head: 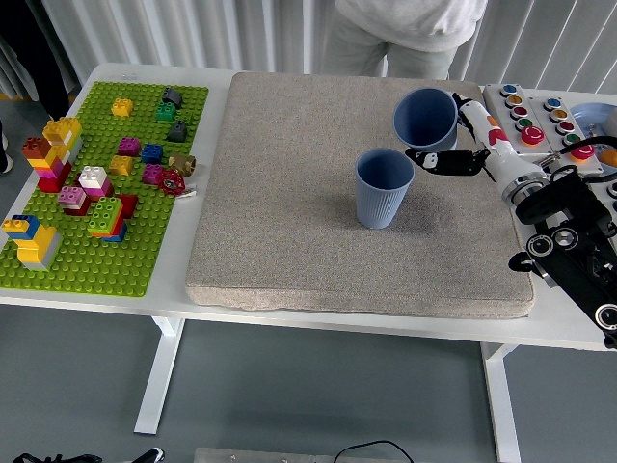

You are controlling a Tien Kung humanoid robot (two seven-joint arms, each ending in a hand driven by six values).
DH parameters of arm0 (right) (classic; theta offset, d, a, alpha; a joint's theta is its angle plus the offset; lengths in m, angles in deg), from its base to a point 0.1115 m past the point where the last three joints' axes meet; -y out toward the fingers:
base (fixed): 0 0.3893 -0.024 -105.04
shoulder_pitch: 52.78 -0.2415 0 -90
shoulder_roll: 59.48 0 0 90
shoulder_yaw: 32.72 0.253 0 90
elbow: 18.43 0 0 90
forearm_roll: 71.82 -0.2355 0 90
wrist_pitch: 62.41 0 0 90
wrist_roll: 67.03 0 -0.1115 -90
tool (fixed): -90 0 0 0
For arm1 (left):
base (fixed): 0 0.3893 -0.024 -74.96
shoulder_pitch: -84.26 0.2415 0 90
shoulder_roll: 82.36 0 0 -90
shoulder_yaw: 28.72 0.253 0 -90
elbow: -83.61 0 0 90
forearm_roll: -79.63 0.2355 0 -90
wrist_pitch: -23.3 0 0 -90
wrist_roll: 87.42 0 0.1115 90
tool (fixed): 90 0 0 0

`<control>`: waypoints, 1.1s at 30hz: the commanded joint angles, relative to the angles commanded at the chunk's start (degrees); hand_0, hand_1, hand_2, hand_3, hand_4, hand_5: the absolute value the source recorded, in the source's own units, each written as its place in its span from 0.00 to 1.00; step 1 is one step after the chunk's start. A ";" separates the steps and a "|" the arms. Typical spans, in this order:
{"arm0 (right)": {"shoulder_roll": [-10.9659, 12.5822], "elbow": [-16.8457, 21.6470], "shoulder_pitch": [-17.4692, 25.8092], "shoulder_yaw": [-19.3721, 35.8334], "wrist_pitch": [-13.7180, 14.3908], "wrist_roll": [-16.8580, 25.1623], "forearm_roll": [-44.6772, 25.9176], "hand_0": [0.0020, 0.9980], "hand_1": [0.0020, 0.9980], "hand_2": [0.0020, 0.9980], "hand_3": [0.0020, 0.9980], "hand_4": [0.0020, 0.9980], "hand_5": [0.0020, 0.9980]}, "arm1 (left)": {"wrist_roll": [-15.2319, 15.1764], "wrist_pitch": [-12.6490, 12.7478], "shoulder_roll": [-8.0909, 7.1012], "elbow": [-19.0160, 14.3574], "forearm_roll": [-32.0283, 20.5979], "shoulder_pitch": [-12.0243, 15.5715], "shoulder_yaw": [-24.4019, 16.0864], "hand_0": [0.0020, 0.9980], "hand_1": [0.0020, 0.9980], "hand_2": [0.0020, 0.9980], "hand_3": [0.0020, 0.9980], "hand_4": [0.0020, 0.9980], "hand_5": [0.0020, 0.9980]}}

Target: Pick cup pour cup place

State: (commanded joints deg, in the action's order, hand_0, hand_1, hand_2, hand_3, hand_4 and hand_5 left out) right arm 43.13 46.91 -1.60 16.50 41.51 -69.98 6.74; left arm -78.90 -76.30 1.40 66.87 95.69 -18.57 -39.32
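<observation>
1. The right hand (461, 145) is reaching in from the right of the grey mat (289, 193) and is clamped on the raised blue cup (425, 119): the dark fingers (439, 160) are wrapping under and in front of its wall, with the white part of the hand behind it.
2. The held cup is hanging off the mat, tipped a little toward the left, its mouth showing as an open oval. Contents cannot be made out.
3. Landmark: the standing blue cup (383, 188), upright on the mat's right half. The held cup is sitting above, behind and slightly right of it, the two rims close but not touching.
4. Step judged: the pick is done and the pour is in hand or just about to begin, since the tilt is slight.
5. Next move, as a judgement: the wrist needs to be rolling further left so that the held rim is coming over the standing cup's mouth, while keeping clear of its rim to avoid knocking it over; afterwards the cup needs setting down upright on the mat.
6. Count: two blue cups, one hand working. The left arm is not showing.
7. Far left of the standing cup, a green baseplate (145, 241) is carrying many coloured bricks. To its right, past the mat's edge, a button panel (540, 116) is lying.
8. Behind the standing cup, at the table's far side, a person (405, 29) is standing, hands not visible.
</observation>
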 joint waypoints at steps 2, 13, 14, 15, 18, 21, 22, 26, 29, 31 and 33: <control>-0.06 -0.03 0.06 -0.02 0.14 0.04 0.25 0.92 0.82 0.80 0.80 0.78 0.32 | -0.01 0.00 0.00 0.00 0.02 0.04 0.00 0.80 0.86 0.87 0.80 0.50 1.00; 0.04 0.35 0.11 0.18 1.71 -0.09 5.10 0.92 0.82 0.80 0.80 0.78 0.32 | -0.15 0.01 0.00 0.00 -0.21 -0.21 0.20 0.80 0.86 0.87 0.80 0.50 1.00; 0.03 0.38 0.12 0.18 1.80 -0.13 5.55 0.92 0.82 0.80 0.80 0.78 0.32 | -0.16 0.02 0.01 0.00 -0.23 -0.22 0.21 0.80 0.86 0.87 0.80 0.50 1.00; 0.03 0.40 0.13 0.18 1.87 -0.15 5.86 0.92 0.82 0.80 0.80 0.78 0.32 | -0.16 0.02 0.01 0.01 -0.24 -0.22 0.21 0.80 0.86 0.87 0.80 0.50 1.00; 0.02 0.62 0.19 0.18 2.15 -0.28 7.07 0.92 0.82 0.80 0.80 0.78 0.32 | -0.15 0.01 0.00 0.00 -0.23 -0.21 0.19 0.80 0.86 0.87 0.80 0.50 1.00; -0.05 0.85 0.28 0.09 2.23 -0.41 7.49 0.92 0.82 0.80 0.80 0.78 0.32 | -0.16 0.00 0.00 0.00 -0.25 -0.19 0.21 0.80 0.86 0.87 0.80 0.50 1.00; -0.14 1.14 0.37 -0.01 2.26 -0.57 7.91 0.92 0.82 0.80 0.80 0.78 0.32 | -0.17 0.01 0.01 0.00 -0.31 -0.22 0.25 0.80 0.86 0.87 0.80 0.50 1.00; -0.38 1.60 0.56 0.02 2.46 -0.92 9.64 0.92 0.82 0.80 0.80 0.78 0.32 | -0.17 0.01 -0.01 -0.01 -0.38 -0.29 0.27 0.80 0.86 0.87 0.80 0.50 1.00; -0.50 1.97 0.70 -0.01 2.69 -1.14 11.15 0.92 0.82 0.80 0.80 0.78 0.32 | -0.17 0.00 -0.01 -0.01 -0.37 -0.32 0.28 0.80 0.86 0.87 0.80 0.50 1.00; -0.50 2.19 0.69 -0.17 2.82 -1.26 12.10 0.92 0.82 0.80 0.80 0.78 0.32 | -0.17 0.01 -0.02 -0.01 -0.35 -0.31 0.28 0.80 0.85 0.87 0.79 0.50 1.00; -0.51 2.20 0.62 -0.23 2.89 -1.30 12.69 0.92 0.82 0.80 0.80 0.78 0.32 | -0.17 0.01 -0.02 -0.01 -0.33 -0.29 0.28 0.80 0.85 0.87 0.79 0.50 1.00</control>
State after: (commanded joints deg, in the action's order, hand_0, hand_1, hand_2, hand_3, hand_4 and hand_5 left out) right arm 42.62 49.12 -0.98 16.27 44.40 -71.28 19.43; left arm -79.07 -76.29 1.38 66.87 95.36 -18.87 -39.04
